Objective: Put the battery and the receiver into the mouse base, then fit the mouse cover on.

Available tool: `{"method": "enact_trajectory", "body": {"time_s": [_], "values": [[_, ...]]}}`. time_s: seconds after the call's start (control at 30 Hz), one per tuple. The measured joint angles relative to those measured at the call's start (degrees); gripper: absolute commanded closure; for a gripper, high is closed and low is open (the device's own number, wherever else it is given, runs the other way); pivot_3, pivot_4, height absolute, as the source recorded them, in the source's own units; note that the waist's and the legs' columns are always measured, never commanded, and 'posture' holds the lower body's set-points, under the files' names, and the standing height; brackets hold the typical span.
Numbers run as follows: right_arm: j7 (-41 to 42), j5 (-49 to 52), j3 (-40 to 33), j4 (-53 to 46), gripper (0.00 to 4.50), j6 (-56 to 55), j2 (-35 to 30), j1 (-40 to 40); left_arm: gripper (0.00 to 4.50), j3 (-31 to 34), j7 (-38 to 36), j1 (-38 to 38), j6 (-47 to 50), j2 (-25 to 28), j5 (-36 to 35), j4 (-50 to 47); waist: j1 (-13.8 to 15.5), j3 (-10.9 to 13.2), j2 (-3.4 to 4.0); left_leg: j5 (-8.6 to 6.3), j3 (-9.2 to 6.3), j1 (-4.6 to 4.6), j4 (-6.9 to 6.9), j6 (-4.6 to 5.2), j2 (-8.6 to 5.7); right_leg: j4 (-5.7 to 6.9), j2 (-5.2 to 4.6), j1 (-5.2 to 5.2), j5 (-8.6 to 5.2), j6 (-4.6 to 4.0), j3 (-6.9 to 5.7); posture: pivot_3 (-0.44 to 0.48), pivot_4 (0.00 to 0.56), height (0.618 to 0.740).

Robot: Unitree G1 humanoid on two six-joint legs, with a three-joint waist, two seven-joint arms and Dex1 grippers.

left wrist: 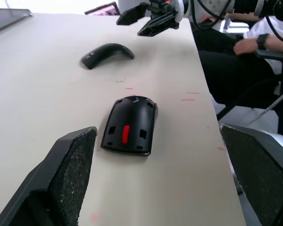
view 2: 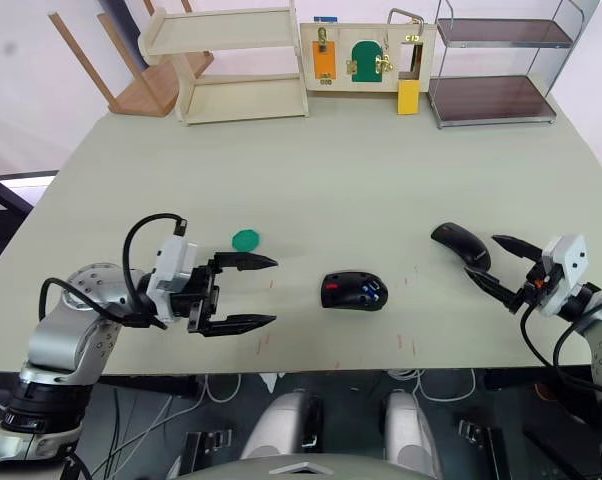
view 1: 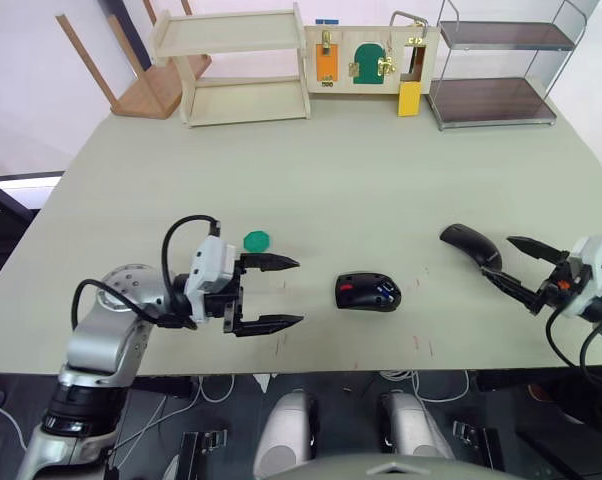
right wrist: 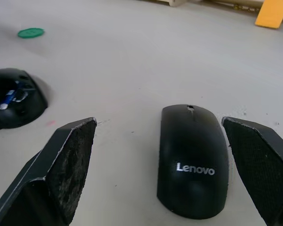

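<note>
The mouse base (view 1: 368, 292) lies near the table's front middle, its red part and inner compartments showing. A blue battery (right wrist: 9, 97) sits inside it. The receiver is hidden. The mouse cover (view 1: 470, 245), smooth and glossy with a Lenovo logo, rests on the table to the right of the base. My left gripper (view 1: 298, 292) is open just left of the base, fingers pointing at it. My right gripper (view 1: 495, 258) is open at the cover's right end, and the cover (right wrist: 192, 160) lies beyond and below the fingertips (right wrist: 68, 160), untouched.
A green disc (view 1: 256, 240) lies beside the left gripper. At the table's back stand a wooden shelf (view 1: 241, 65), a latch board (view 1: 366, 58) with a yellow block (view 1: 409, 98), and a metal rack (view 1: 496, 65). A seated person (left wrist: 247, 44) is off the table's right side.
</note>
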Motion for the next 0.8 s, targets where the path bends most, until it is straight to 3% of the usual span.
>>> {"method": "enact_trajectory", "body": {"time_s": [0.43,0.8], "values": [[-7.1,-6.1,2.8,0.9,0.0,8.3,-0.7,-3.4,0.03,5.8,3.9,5.4,1.2,0.1,-6.2,-4.7,-0.7,0.1,-0.02,0.0,0.03,0.01,-0.01,0.0,-0.01,0.0,0.04,0.0,0.0,0.01,0.01,0.0,0.15,0.74],[-9.3,-6.2,4.7,-4.7,0.0,18.5,-0.8,-3.2,0.03,6.0,3.6,6.2,1.2,1.1,-7.9,-5.4,-0.7,0.1,-0.02,0.0,0.03,0.01,-0.01,0.0,-0.06,0.01,0.05,-0.01,0.0,0.01,0.01,0.0,0.15,0.74]]}}
